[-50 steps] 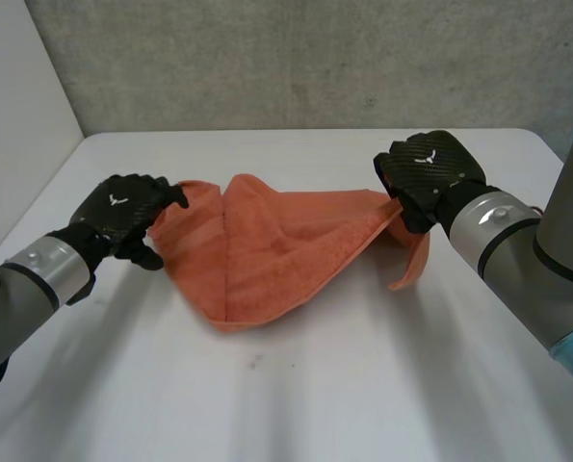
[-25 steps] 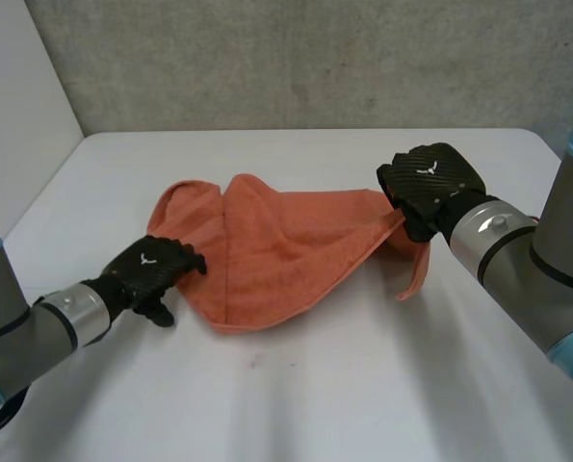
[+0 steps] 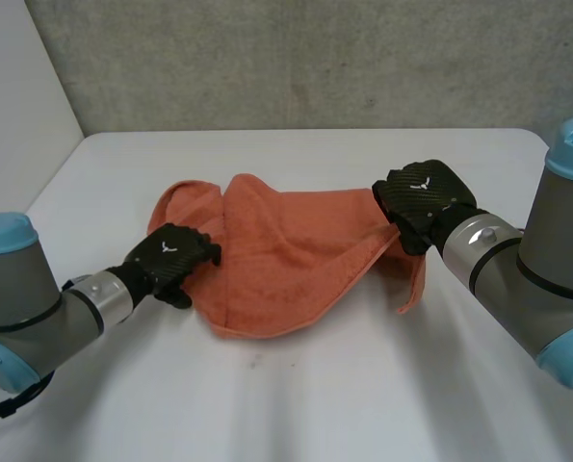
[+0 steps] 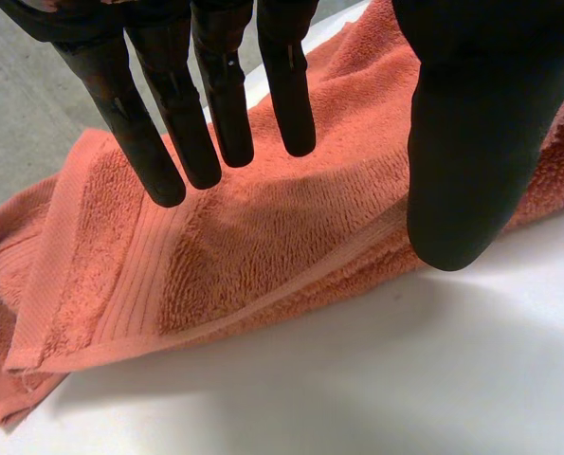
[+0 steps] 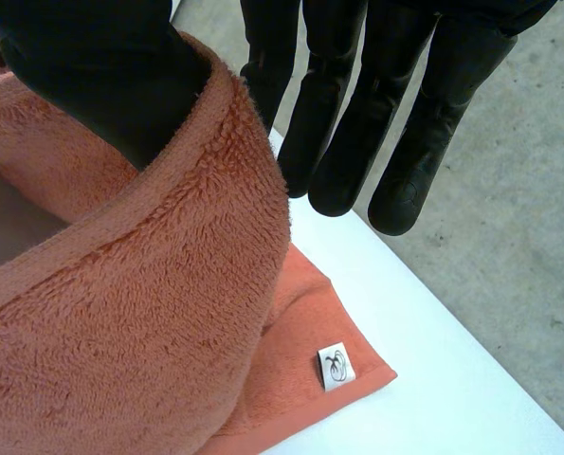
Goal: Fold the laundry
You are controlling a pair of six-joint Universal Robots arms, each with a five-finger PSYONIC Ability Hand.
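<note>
white table (image 3: 296,404) | grey concrete wall (image 3: 315,58) behind it | white panel (image 3: 16,106) at left

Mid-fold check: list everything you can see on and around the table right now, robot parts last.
towel: one, orange, rumpled at the table's middle
label: one, white, on a towel corner near the right hand's fingertips
table: one, white, under the towel
wall: one, grey, behind the table
left hand: one, black, fingers straight over the towel's left edge
right hand: one, black, pinching the towel's raised right edge
left arm: one, grey
right arm: one, grey
</note>
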